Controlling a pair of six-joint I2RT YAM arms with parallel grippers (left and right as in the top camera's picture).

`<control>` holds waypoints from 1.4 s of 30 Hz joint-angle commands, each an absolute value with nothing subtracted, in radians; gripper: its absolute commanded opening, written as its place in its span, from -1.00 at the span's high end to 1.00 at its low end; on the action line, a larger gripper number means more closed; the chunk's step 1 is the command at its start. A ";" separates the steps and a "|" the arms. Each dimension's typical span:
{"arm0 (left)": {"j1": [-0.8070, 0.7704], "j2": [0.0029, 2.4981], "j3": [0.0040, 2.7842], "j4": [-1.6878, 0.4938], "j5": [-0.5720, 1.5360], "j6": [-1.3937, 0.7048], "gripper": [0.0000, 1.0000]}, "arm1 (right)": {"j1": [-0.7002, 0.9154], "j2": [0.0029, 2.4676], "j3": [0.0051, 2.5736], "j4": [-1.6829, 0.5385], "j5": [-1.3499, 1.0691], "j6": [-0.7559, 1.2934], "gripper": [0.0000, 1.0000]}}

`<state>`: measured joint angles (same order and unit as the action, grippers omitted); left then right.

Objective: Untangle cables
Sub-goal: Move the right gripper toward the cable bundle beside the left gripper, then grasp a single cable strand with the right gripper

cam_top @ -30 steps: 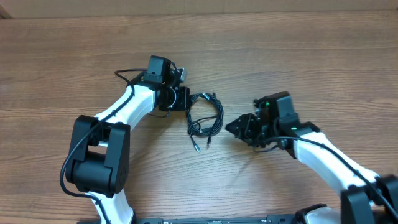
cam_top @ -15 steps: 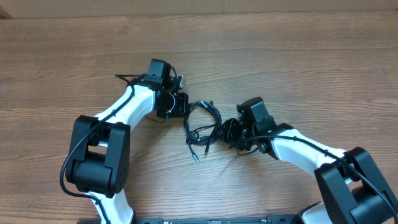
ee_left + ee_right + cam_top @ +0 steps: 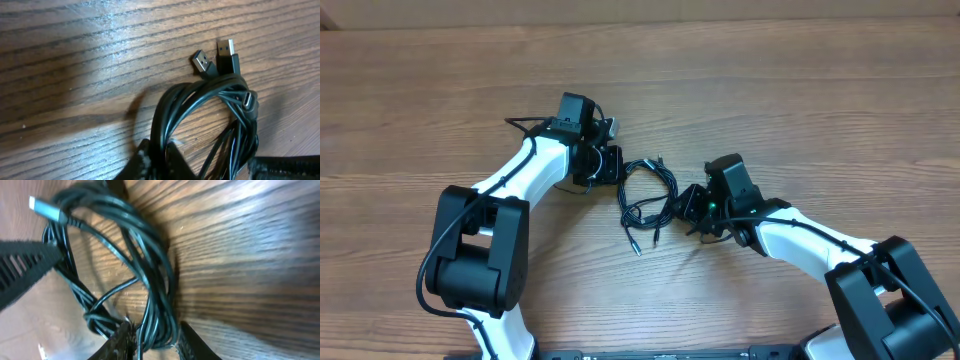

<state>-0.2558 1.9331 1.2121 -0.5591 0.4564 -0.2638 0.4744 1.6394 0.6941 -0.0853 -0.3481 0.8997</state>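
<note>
black cables [image 3: 648,195] coiled in loose loops at the middle of the wooden surface [image 3: 800,90], two usb plugs [image 3: 227,55] poking out. clenched on the coil's left edge: left hand [image 3: 618,166]. straddling the coil's right edge: right hand [image 3: 679,208], grip impossible to tell.

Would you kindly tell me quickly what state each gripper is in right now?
Left gripper: closed on the cables.
Right gripper: jaws astride the cables; grip cannot be told.
</note>
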 commanded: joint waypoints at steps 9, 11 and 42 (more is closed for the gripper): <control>-0.264 1.942 1.209 -0.579 0.477 -0.271 0.81 | 0.570 1.646 0.719 -0.080 -0.176 1.005 0.56; -0.265 1.942 1.209 -0.582 0.477 -0.270 0.63 | 0.590 1.646 0.719 -0.078 -0.138 1.029 0.65; -0.260 1.942 1.209 -0.604 0.402 -0.516 0.92 | 0.623 1.596 1.076 -0.619 -0.457 0.707 0.45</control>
